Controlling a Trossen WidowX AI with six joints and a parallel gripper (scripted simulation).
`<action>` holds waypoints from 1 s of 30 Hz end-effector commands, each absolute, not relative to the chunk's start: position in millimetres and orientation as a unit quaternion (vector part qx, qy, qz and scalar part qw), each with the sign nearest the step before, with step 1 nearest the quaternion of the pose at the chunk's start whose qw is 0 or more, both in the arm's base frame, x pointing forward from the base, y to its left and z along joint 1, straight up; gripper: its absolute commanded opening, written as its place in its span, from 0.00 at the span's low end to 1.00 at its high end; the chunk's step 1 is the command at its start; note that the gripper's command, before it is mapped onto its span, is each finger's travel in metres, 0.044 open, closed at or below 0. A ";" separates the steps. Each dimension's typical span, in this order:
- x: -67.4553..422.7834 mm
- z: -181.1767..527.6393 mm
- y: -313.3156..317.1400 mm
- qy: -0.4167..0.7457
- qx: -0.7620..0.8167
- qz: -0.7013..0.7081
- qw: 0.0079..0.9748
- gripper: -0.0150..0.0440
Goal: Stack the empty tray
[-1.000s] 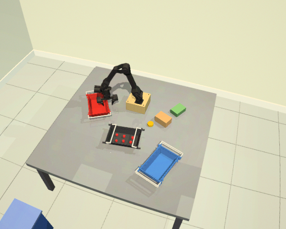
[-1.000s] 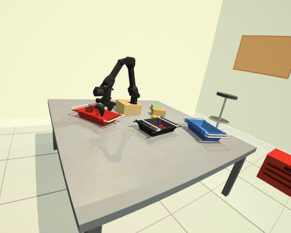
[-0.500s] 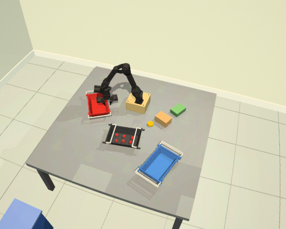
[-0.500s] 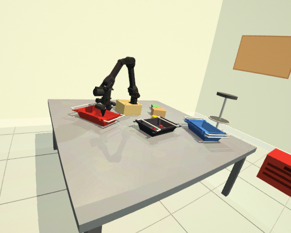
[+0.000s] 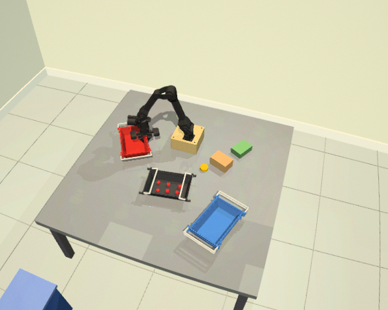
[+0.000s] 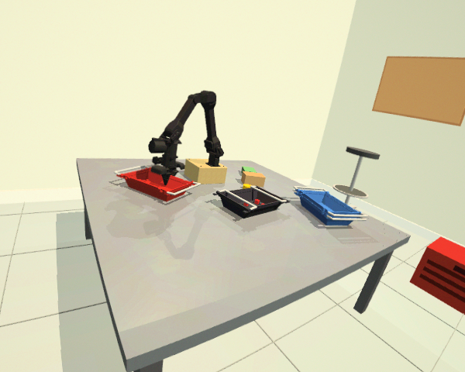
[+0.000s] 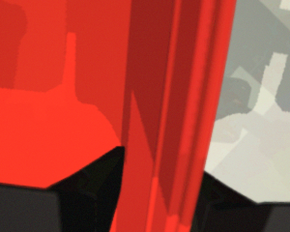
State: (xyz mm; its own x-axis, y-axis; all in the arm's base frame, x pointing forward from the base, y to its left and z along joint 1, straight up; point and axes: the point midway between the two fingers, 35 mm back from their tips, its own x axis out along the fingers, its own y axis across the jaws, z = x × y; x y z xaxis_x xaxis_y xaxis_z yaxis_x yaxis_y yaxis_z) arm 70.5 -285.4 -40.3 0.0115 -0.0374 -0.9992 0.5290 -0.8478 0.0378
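The loaded black tray [image 5: 170,174] [image 6: 233,207] stands mid-table with several small red blocks [image 5: 167,190] [image 6: 256,201] inside. Its two white wire bars [image 5: 152,180] [image 5: 186,184] [image 6: 240,198] [image 6: 270,194] lie across its top, one near each end. An empty red tray [image 5: 130,146] [image 6: 144,182] [image 7: 48,121] lies at the back left, its own bars out over its ends. My gripper [image 5: 141,135] [image 6: 163,176] [image 7: 145,157] is down at the red tray's right long wall, one finger inside and one outside, shut on that wall. The tray rests on the table.
An empty blue tray [image 5: 217,220] [image 6: 328,204] lies at the front right. The arm's tan base box [image 5: 187,141] stands just right of the red tray. An orange block [image 5: 220,161], a green block [image 5: 241,148] and a yellow disc [image 5: 204,167] lie behind the black tray.
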 end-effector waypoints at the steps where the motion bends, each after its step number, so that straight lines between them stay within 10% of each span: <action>1: 68.8 -41.2 -282.3 0.184 0.679 -0.681 0.202 0.38; 30: 68.6 39.2 -280.8 0.184 0.679 -0.681 0.202 0.25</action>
